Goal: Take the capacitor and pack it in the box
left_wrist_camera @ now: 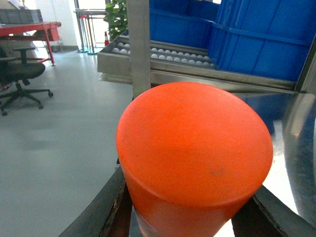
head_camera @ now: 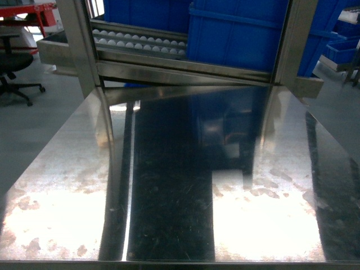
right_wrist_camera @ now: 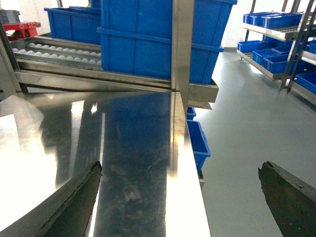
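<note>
An orange cylindrical capacitor (left_wrist_camera: 195,148) fills the left wrist view, end-on toward the camera. My left gripper (left_wrist_camera: 190,200) is shut on it, with the dark fingers (left_wrist_camera: 106,207) pressed against its two sides. It hangs over the left edge of the steel table (head_camera: 169,185). My right gripper (right_wrist_camera: 178,170) is open and empty above the table's right edge (right_wrist_camera: 185,163). The box is out of view in all three views. Neither gripper shows in the head view.
Large blue bins (head_camera: 236,34) and a roller conveyor (head_camera: 140,42) stand behind the table, with steel posts (head_camera: 79,50) at its back corners. An office chair (left_wrist_camera: 19,74) is on the floor to the left. Small blue bins (right_wrist_camera: 197,140) and shelving (right_wrist_camera: 276,29) are to the right.
</note>
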### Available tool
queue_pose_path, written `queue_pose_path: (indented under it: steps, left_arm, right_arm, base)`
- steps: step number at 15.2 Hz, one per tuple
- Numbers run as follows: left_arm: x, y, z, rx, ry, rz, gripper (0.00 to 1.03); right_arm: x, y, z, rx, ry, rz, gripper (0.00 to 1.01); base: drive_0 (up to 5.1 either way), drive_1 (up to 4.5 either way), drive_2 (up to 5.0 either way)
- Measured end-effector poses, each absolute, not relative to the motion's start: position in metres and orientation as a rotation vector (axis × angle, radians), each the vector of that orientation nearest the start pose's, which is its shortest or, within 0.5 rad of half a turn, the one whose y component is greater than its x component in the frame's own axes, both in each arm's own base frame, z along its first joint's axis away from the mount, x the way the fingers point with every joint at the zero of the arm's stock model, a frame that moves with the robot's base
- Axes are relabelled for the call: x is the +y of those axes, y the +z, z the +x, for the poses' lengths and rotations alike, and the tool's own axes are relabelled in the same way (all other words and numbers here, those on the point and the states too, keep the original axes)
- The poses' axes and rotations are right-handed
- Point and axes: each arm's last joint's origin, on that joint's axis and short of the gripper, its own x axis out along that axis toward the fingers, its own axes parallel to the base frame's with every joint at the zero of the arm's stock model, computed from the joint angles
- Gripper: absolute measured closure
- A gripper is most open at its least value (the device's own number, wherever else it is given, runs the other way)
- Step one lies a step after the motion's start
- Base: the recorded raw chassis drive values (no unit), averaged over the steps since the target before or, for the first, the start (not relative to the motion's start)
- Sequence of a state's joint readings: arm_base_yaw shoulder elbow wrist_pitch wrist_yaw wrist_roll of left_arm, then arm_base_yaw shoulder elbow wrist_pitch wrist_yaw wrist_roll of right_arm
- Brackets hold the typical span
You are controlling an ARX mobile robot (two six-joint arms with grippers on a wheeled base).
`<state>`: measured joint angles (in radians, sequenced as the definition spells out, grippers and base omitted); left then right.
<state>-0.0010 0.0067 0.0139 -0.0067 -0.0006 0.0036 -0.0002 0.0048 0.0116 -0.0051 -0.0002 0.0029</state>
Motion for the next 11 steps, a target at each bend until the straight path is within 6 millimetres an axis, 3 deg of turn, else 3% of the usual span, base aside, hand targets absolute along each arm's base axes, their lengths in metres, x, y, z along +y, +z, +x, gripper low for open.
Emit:
queue_pose_path:
  steps: [11]
  left_arm:
    - [-0.0001, 0.1671, 0.0973, -0.001, 0.0, 0.004, 0.58]
  right_arm:
    - [0.0, 0.1666, 0.0973, -0.002, 0.0, 0.003, 0.03]
  base:
    - [0.0, 0.0, 0.0]
